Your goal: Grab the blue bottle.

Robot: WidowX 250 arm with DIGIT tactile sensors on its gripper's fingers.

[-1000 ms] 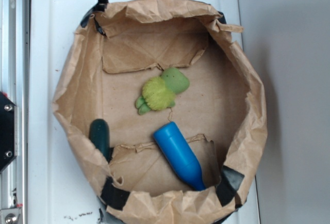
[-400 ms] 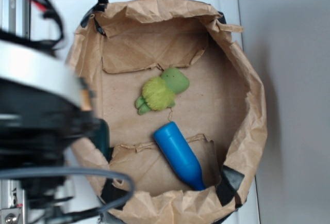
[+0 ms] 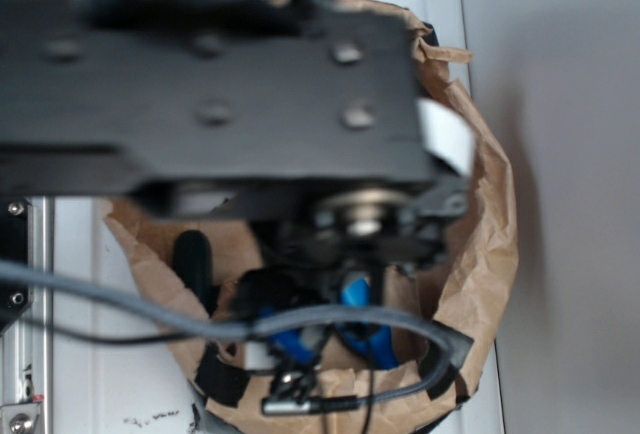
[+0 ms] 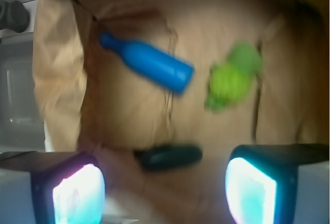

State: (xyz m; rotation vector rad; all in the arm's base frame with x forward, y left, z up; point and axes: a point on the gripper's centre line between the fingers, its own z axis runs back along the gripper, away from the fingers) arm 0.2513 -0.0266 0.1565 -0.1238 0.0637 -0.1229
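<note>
The blue bottle [image 4: 147, 64] lies on its side on the floor of the brown paper bag [image 4: 56, 79], neck to the upper left in the wrist view. In the exterior view only bits of the blue bottle [image 3: 352, 292] show under the arm. My gripper [image 4: 162, 193] is open and empty, high above the bag, its two lit fingertips [image 4: 77, 195] at the lower corners of the wrist view. The bottle is well ahead of the jaws, apart from them. In the exterior view the arm hides the gripper.
A dark green bottle [image 4: 170, 157] lies between my fingers' lines, also at the bag's left wall [image 3: 193, 259]. A fuzzy yellow-green plush toy [image 4: 232, 77] lies right of the blue bottle in the wrist view. The bag's crumpled walls [image 3: 490, 244] ring everything; white lid [image 3: 90, 294] under it.
The arm has swung in from the left and now covers most of the bag in the exterior view. The bottle, toy and dark bottle have not moved.
</note>
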